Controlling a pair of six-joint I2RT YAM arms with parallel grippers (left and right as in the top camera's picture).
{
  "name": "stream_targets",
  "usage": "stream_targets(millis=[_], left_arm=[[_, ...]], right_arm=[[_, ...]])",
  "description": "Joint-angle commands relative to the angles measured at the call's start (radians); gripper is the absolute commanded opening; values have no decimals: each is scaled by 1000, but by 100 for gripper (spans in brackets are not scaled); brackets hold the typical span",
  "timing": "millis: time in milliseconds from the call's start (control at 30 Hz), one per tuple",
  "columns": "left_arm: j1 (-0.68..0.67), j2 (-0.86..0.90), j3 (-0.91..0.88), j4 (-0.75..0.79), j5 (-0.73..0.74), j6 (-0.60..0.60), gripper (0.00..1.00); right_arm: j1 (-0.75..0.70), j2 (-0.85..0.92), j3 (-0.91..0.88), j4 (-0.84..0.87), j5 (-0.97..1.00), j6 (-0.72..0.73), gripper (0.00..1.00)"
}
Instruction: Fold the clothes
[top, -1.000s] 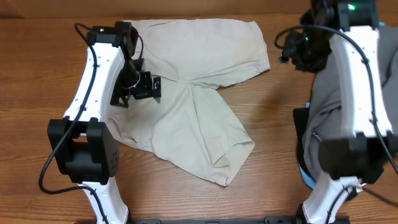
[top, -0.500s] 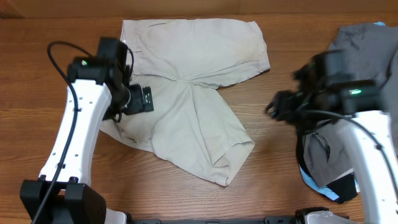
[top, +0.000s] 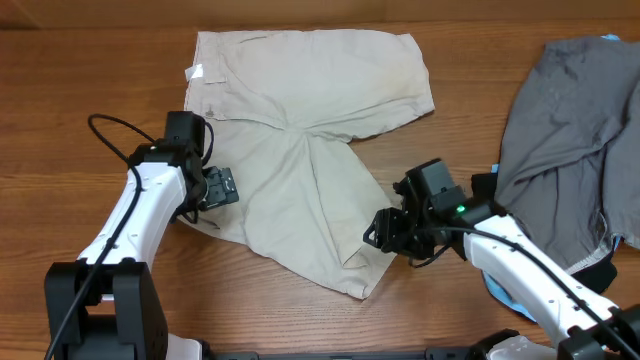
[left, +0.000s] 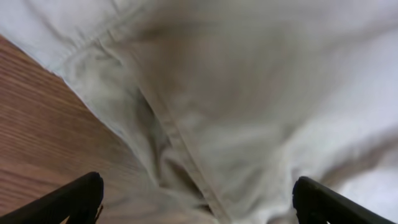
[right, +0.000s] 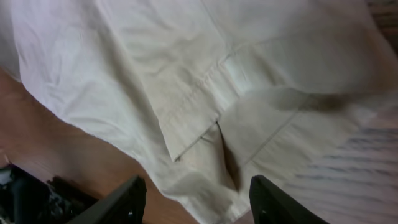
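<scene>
The beige shorts (top: 300, 130) lie spread on the wooden table, waistband at the left with a small white tag (top: 195, 72), one leg toward the back right, the other toward the front. My left gripper (top: 215, 188) is open, low over the shorts' left edge; the left wrist view shows a seam and fabric edge (left: 180, 137) between its fingers (left: 196, 202). My right gripper (top: 385, 228) is open beside the front leg's hem; the right wrist view shows the folded hem (right: 205, 124) between its fingers (right: 196, 199).
A pile of grey clothes (top: 570, 130) lies at the right edge, with a bit of blue fabric (top: 500, 290) under it. Bare wooden table (top: 80, 120) lies to the left and in front of the shorts.
Both arms have swung down and forward. The left gripper moved down along the shorts' left edge. The right gripper moved from the back right to the front leg's hem.
</scene>
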Motion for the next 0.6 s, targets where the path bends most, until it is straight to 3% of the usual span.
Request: stream_targets(millis=[0, 567], left_arm=[[3, 3, -14, 22, -18, -14, 100], [3, 8, -14, -3, 18, -14, 100]], right_arm=[[5, 0, -53, 73, 32, 67, 57], [5, 206, -97, 362, 53, 210, 52]])
